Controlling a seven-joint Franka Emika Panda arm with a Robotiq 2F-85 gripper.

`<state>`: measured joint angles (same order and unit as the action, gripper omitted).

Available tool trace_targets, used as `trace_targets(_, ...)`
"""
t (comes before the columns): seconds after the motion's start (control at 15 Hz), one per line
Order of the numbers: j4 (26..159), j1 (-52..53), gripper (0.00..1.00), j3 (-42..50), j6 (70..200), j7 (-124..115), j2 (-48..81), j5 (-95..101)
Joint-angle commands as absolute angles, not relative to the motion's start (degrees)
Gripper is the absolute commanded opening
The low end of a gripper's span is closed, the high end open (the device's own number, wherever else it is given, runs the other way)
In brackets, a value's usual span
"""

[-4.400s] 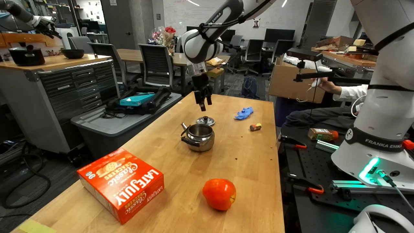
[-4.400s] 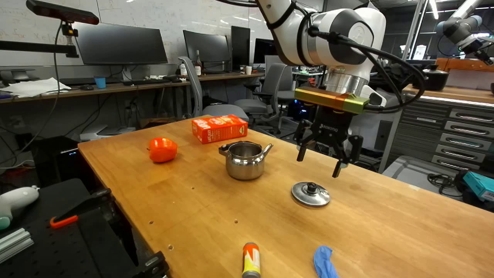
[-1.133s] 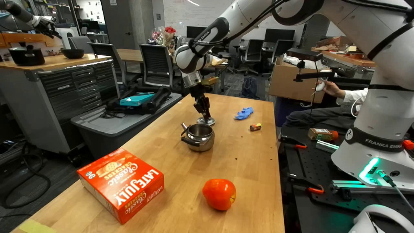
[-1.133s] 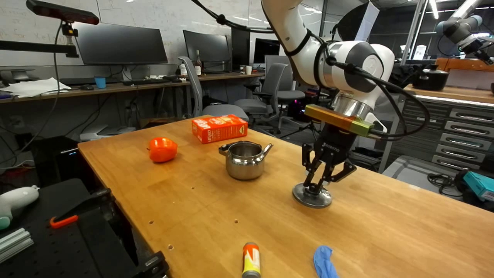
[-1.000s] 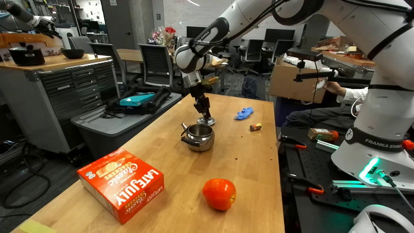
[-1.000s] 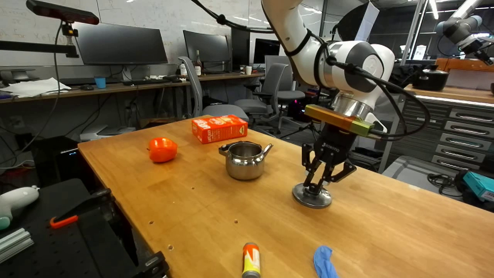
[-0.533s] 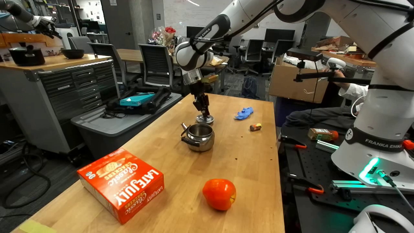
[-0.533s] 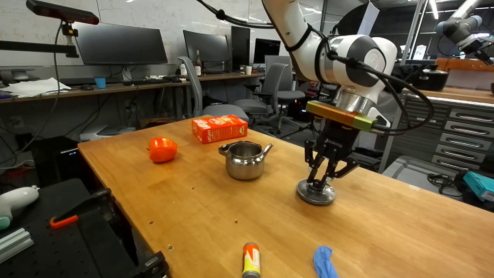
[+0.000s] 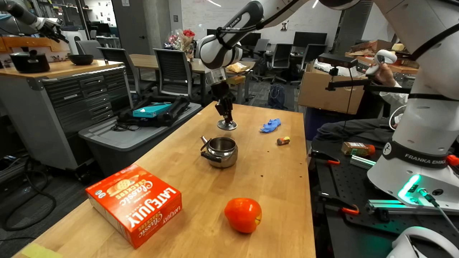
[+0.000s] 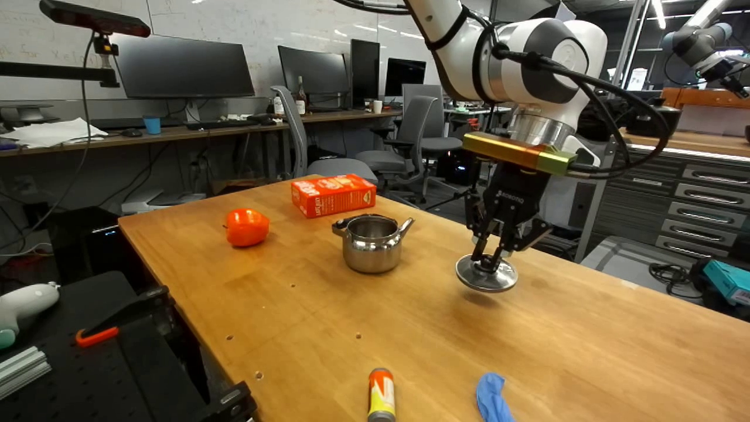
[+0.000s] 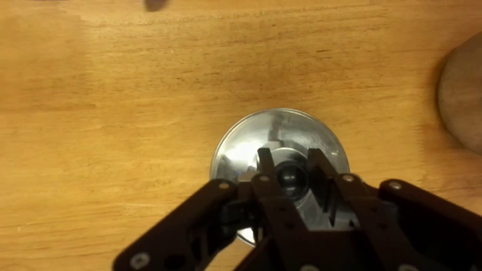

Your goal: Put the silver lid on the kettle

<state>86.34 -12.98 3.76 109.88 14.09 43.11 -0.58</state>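
The silver lid [image 9: 223,126] hangs a little above the table, its shadow beneath it in an exterior view. My gripper [image 10: 488,262] is shut on the lid's black knob [image 11: 292,182], with a finger on either side in the wrist view. Much of the lid's near part is hidden there by the fingers. The kettle [image 10: 372,253] stands upright on the table, its top uncovered, apart from the lid and to its left in that exterior view. Its spout [image 10: 405,227] points toward the arm's side. Only a rounded edge of the kettle [image 11: 463,98] enters the wrist view at right.
A red cracker box [image 9: 136,204] and a red-orange fruit [image 9: 244,215] lie on the kettle's far side from the lid. A blue glove [image 9: 270,125] and a small orange-yellow cylinder [image 10: 381,395] are also on the wooden table [image 10: 304,310].
Over four seconds ago my gripper was open above the lid. It came down and shut on the knob. During the last second the lid has risen off the table with it.
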Motion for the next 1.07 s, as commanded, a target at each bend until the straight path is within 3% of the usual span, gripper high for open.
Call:
trace_targets(0.0, 97.1, -12.9, 0.15, 3.7, 115.4, 15.6, 34.3, 0.1)
trace_targets(0.53, 116.2, -11.5, 0.15, 3.4, 126.8, 19.8, 19.6, 1.9)
trace_targets(1.0, 124.4, -7.6, 0.15, 2.7, 127.2, 19.1, 11.0, 4.8)
